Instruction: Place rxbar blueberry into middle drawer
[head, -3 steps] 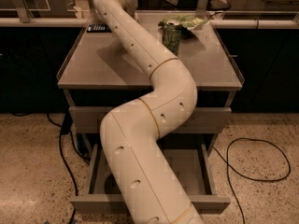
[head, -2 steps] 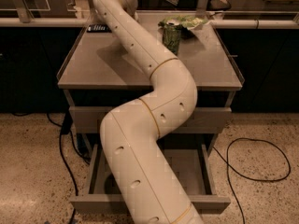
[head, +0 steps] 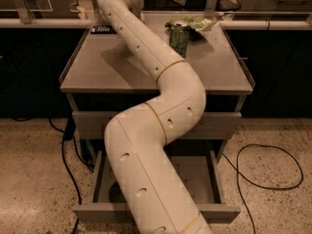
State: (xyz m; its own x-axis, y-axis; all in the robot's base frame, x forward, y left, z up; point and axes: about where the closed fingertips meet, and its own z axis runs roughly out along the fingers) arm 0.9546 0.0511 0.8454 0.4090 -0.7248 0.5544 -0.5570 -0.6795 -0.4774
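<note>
**Tool at the counter's 11 o'clock corner, bar just beside it**

The tool (head: 101, 19) is at the far end of the white arm (head: 161, 96), over the 11 o'clock corner of the counter (head: 97, 72). The wrist link screens it, so I cannot tell whether it is open or closed.

Just beside it lies the rxbar blueberry (head: 103, 29), a flat dark packet with pale lettering. It sits on the counter close to the back edge, near the left rim.

From there the arm runs diagonally across the counter toward 5 o'clock. It crosses the front edge, bends, and drops in front of the drawers.

At 1 o'clock a green can (head: 179, 39) stands upright, with a crumpled green-and-white bag (head: 194, 22) touching it from behind. Both are well apart from the bar. The left front of the counter is bare.

Below the front edge, one drawer front (head: 87, 124) is shut. The drawer (head: 214, 212) under it is pulled out, its middle covered by the arm, with open floor showing at each side wall.

Black cables (head: 265, 177) lie on the speckled floor at 4 and 8 o'clock.
</note>
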